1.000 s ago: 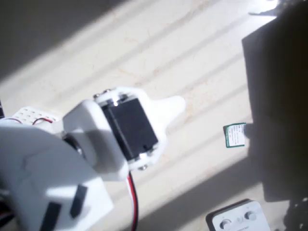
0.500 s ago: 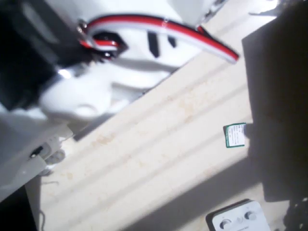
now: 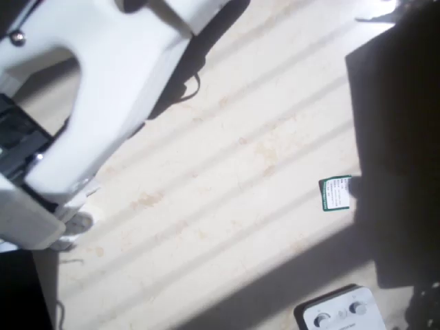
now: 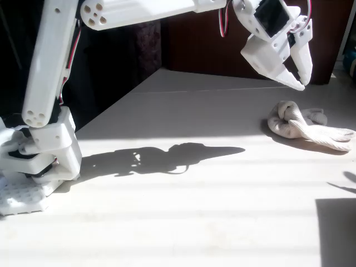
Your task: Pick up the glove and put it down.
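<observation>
In the fixed view the cream-beige glove (image 4: 303,125) lies crumpled on the pale table (image 4: 183,222) at the right, its fingers trailing off to the right. My white gripper (image 4: 300,83) hangs in the air a short way above it, slightly left of its middle, pointing down. The two fingertips meet at the tip with nothing between them, so it is shut and empty. In the overhead view my white arm (image 3: 103,89) crosses the upper left corner.
A small green-and-white card (image 3: 335,193) lies on the table at the right, beside a dark shadowed area (image 3: 399,137). A white box with round knobs (image 3: 340,313) sits at the bottom right edge. My arm's base (image 4: 39,161) stands at the far left.
In the overhead view my arm has swung from the middle left of the picture up into the top left corner, uncovering the striped table. The card and the box stay put.
</observation>
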`<action>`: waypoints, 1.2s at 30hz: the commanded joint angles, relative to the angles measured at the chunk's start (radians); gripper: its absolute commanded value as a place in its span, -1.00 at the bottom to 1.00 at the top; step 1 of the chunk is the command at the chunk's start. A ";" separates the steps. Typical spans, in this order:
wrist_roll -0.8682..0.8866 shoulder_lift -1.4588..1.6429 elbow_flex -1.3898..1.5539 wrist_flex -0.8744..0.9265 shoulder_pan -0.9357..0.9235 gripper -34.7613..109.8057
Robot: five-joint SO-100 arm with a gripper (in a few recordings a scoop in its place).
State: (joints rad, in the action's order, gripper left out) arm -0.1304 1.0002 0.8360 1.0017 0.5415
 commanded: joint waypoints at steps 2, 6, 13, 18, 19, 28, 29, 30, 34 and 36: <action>0.008 -0.094 -0.140 -0.012 0.052 -0.51; 0.008 -0.192 -0.222 -0.012 0.074 -0.51; 0.008 -0.278 -0.324 -0.011 0.083 -0.51; 0.008 -0.272 -0.325 0.003 0.086 -0.45; 0.008 -0.272 -0.325 0.003 0.086 -0.42; 0.006 -0.281 -0.322 0.061 0.084 -0.19; 0.000 -0.281 -0.322 0.069 0.083 -0.19; -0.002 -0.281 -0.319 0.069 0.083 -0.19; 0.006 -0.301 -0.322 0.058 0.074 -0.19; 0.008 -0.330 -0.325 0.055 0.069 -0.19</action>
State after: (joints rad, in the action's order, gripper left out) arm -0.1304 0.6750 0.5568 1.0646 0.6059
